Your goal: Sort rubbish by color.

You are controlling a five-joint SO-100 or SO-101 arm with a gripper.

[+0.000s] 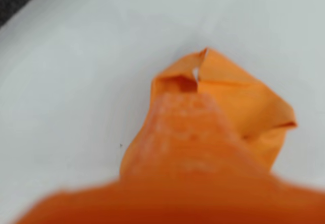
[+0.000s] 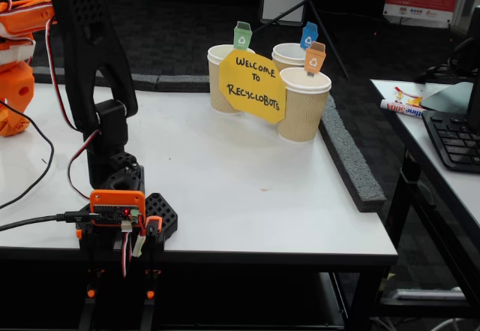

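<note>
Where jaws meet, orange wad (image 1: 244, 102).

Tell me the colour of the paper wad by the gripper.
Orange, clearest in the wrist view: paper wad.

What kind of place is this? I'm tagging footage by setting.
Probably a demo booth in an office or lab: a yellow "Welcome to Recyclobots" sign on paper cups, beside a desk with a keyboard.
</note>
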